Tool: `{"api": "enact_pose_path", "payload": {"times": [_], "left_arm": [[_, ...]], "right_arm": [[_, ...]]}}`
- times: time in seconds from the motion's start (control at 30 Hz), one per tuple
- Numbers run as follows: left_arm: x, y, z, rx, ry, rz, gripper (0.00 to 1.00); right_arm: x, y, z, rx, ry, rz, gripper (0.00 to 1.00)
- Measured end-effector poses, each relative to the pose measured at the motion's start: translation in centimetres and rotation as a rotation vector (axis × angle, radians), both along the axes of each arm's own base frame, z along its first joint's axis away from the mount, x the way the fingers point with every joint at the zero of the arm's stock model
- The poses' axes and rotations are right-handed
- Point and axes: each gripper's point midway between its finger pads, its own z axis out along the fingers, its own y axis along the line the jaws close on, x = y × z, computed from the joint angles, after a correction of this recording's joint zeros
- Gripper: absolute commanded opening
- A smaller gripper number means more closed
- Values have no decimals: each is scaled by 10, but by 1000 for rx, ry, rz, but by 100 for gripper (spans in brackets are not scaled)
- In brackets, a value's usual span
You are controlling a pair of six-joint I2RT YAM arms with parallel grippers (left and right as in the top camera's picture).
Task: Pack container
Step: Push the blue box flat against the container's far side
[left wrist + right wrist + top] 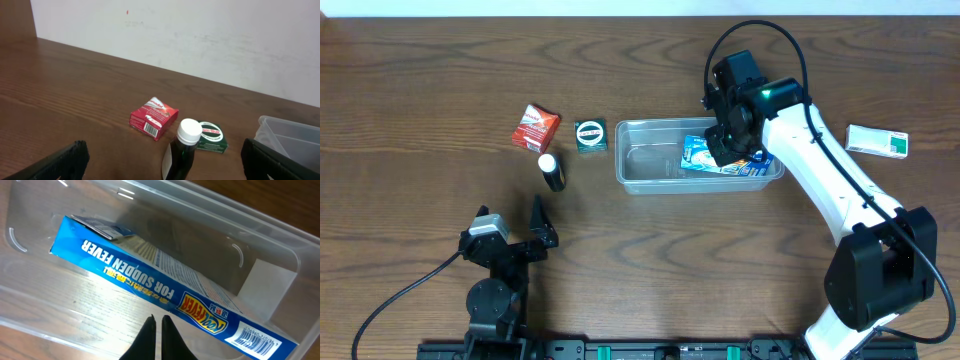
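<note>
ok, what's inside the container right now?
One blue Cool Fever box lies at the right end of the container; the rest of its floor is bare. From overhead the shut right pincer covers part of the box; whatever is under the box is hidden.

On the brown wooden desk (pixel 420 60), a red box (pixel 536 127) lies left of centre, with a small green box (pixel 590 135) just to its right. A dark bottle with a white cap (pixel 551 171) stands nearer, between them. A blue "Cool Fever" box (pixel 705 155) lies inside the container (pixel 620 155). A white-and-green box (pixel 877 142) sits far right.
</note>
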Motion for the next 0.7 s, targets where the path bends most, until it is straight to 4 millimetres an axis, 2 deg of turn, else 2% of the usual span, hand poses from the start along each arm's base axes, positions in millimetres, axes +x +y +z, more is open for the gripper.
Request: {"api": "enact_pose_path", "payload": {"times": [0.2, 0.37, 0.57, 0.7], "left_arm": [[0, 0, 0, 0, 0, 0, 98], [0, 0, 0, 0, 0, 0, 98], [0, 0, 0, 0, 0, 0, 98], [0, 0, 0, 0, 0, 0, 98]], "right_arm": [[7, -3, -12, 13, -23, -14, 5], [10, -17, -26, 11, -26, -44, 1], [22, -35, -25, 16, -52, -86, 1], [26, -39, -24, 14, -68, -80, 1]]}}
